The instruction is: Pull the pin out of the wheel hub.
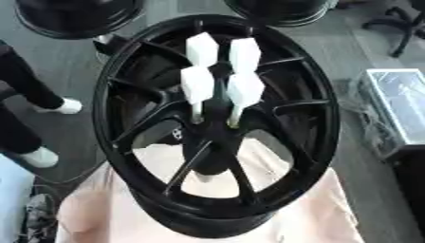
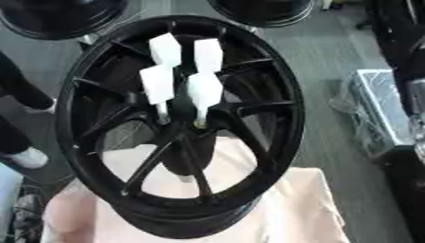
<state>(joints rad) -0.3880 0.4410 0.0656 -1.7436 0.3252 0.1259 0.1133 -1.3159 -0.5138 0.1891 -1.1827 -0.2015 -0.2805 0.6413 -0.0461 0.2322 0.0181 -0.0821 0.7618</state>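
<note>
Wheel first: one large glossy black alloy wheel hub (image 1: 217,128) with thin spokes lies flat, face tilted up toward the camera, resting on a desk draped in a pale pink cloth (image 1: 307,209). Four white block-headed pins (image 1: 222,73) stick out of its centre, bunched in a two-by-two cluster, each a chunky white head on a slim pale shaft; the two lower ones, one (image 1: 198,88) on the left and one (image 1: 244,91) on the right, show their shafts running down into the hub's middle. A small pale mark sits on one spoke left of centre, too blurred to read, and no other writing can be made out. Two more black round wheels (image 1: 79,16) lie beyond on the grey floor at the top edge. One clear plastic-wrapped box (image 1: 398,107) sits on the right. Only part of the right robot hand shows, at the right edge of the right eye view, so the state of the fingers cannot be told.
</note>
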